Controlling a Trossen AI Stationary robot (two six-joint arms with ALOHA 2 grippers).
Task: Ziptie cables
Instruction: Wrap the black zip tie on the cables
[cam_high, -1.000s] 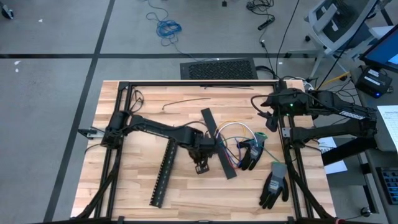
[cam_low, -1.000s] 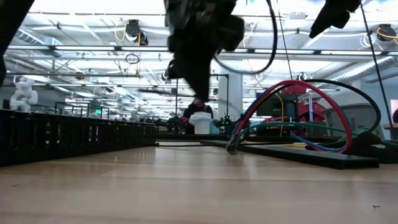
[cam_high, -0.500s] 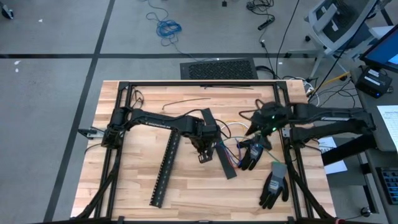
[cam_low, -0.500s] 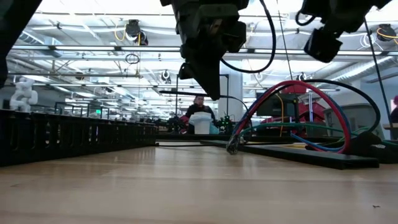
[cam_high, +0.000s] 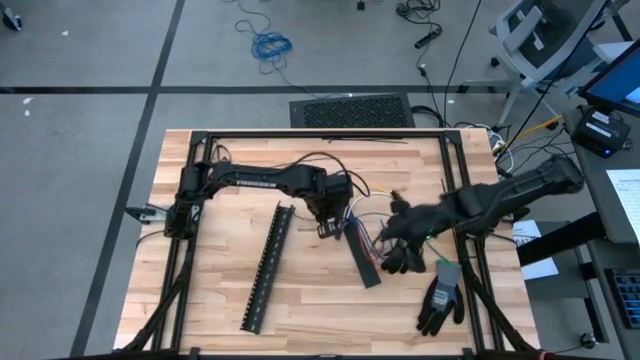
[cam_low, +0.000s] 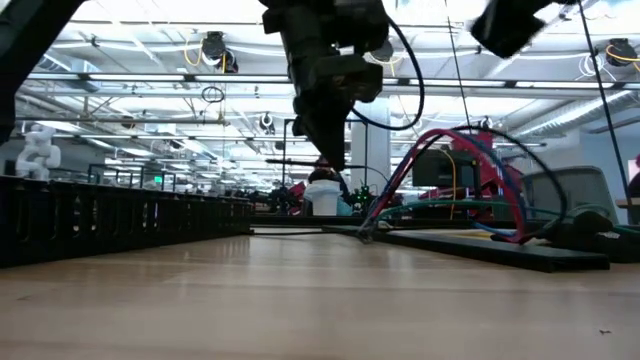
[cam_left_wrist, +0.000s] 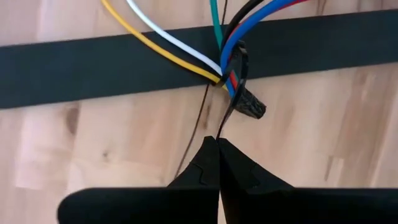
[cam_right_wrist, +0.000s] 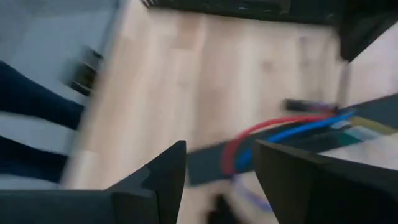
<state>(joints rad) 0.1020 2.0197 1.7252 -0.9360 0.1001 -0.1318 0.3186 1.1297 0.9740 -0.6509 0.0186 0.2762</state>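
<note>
1. The cables (cam_high: 368, 222) lie near the table's centre, just toward 3 o'clock, draped over a flat black strip (cam_high: 362, 262). In the left wrist view a ziptie (cam_left_wrist: 239, 87) already loops them where they cross that strip.
2. The left gripper (cam_left_wrist: 217, 149) is clenched on the ziptie's thin tail, just at 9 o'clock of the bundle. The step in hand looks like cinching the tie.
3. To do it well, pull the tail straight away from the tie's head, in line with it, so it ratchets rather than twists.
4. The right gripper (cam_high: 400, 222) comes in over the cables from 3 o'clock, jaws apart and grasping nothing. It should pin the wires just beside the loop.
5. Risk: without that hold, the whole bundle may slide along the strip instead of tightening.
</note>
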